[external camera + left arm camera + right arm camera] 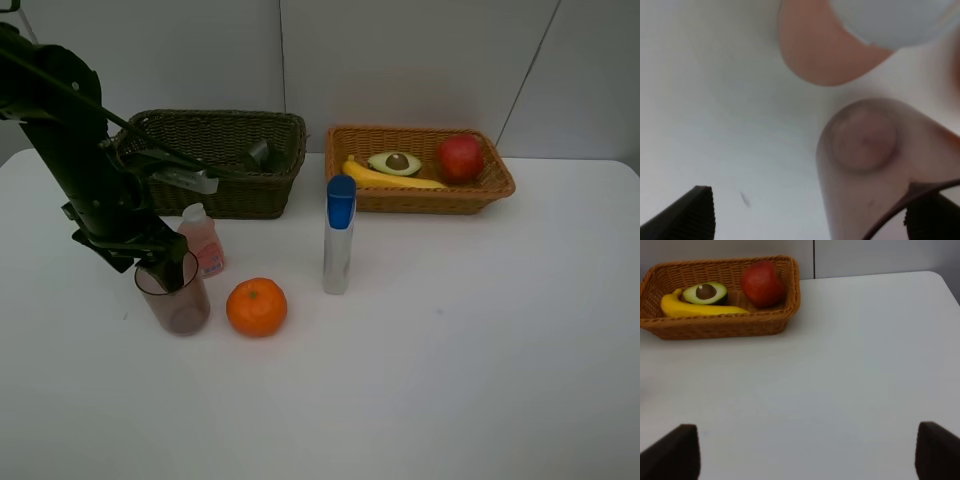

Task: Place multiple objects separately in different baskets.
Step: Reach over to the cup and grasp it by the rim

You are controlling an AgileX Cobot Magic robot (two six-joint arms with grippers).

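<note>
My left gripper (165, 265) is open at the rim of the translucent pinkish-brown cup (175, 300), which stands upright. In the left wrist view the cup (865, 140) lies toward one finger of the left gripper (812, 220), with the pink white-capped bottle (820, 45) just beyond. The bottle (203, 240) stands right behind the cup. The orange (256, 306) lies beside the cup. The silver blue-capped tube (338, 235) stands upright mid-table. The dark basket (230, 190) holds the dark pump bottle (258, 153). The tan basket (430, 197) holds the banana (390, 178), avocado half (395, 162) and apple (459, 157). My right gripper (810, 455) is open and empty.
The right wrist view shows the tan basket (715, 327) with the banana (700, 309), the avocado half (705, 292) and the apple (762, 284), across bare white table. The left arm's dark links rise at the far left, in front of the dark basket.
</note>
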